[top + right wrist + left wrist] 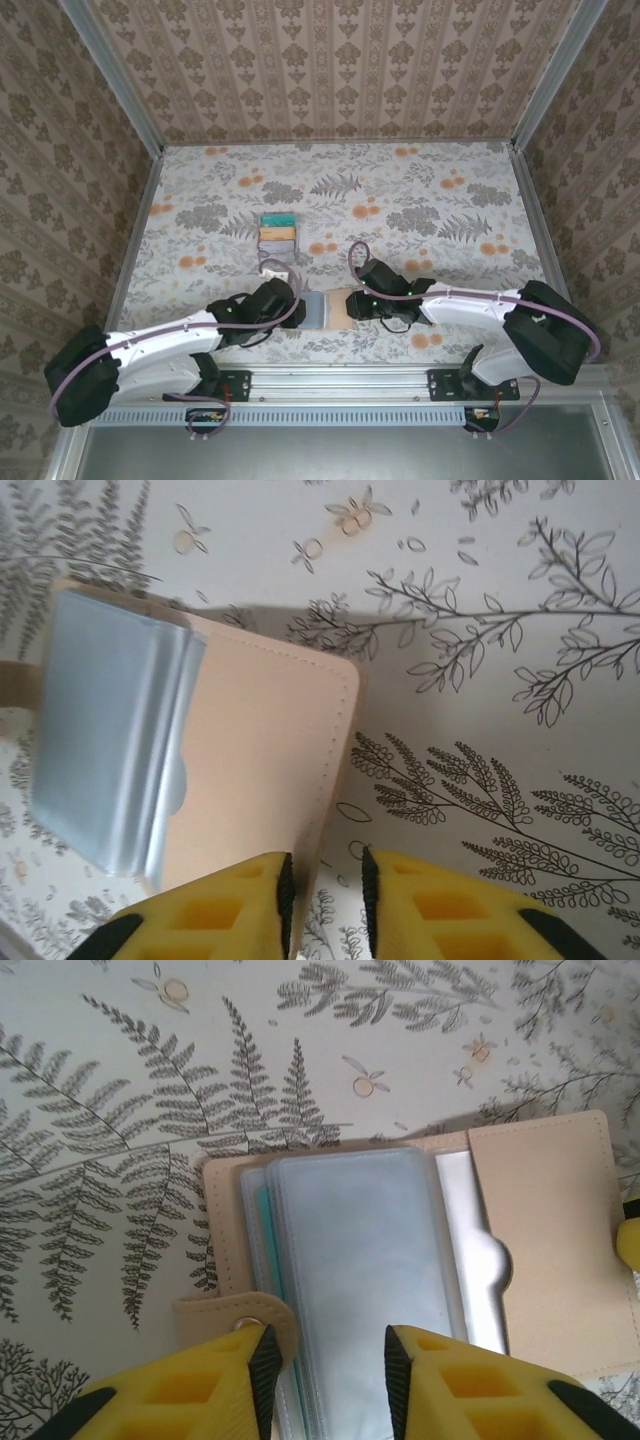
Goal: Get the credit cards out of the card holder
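Note:
The card holder (326, 309) lies open on the table between my two grippers, tan panels (550, 1230) outward and clear sleeves (360, 1250) fanned on top. A teal credit card's edge (262, 1235) peeks from under the sleeves. Three more credit cards (277, 232), teal, yellow and pale grey, lie side by side further back. My left gripper (328, 1345) is open just above the sleeves' near end, its left fingertip (262, 1352) over the snap strap. My right gripper (326, 870) is slightly open, straddling the right edge of the tan panel (270, 740), which rests against its left pad.
The floral tablecloth (440, 210) stretches back to patterned walls. A metal rail (340, 380) runs along the near edge behind both arm bases.

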